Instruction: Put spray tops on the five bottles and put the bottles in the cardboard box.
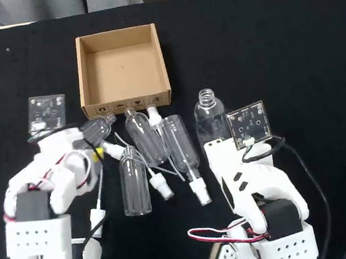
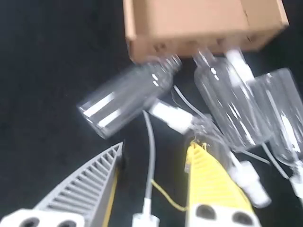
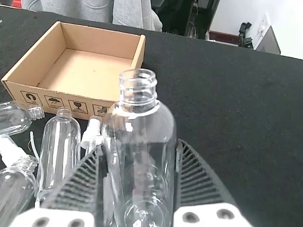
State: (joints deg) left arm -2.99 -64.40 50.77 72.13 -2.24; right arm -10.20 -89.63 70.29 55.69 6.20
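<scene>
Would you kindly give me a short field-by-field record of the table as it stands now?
cardboard box: nothing in it
upright bottle: no top on it, held by the right gripper
lying bottles: four, in front of the box
spray tops: several loose among the lying bottles
left gripper: open, nothing between its fingers

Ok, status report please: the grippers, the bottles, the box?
Right gripper shut on upright bottle, no spray top on it. Left gripper open above lying bottles. Cardboard box empty; lying bottles crowd its front.
</scene>
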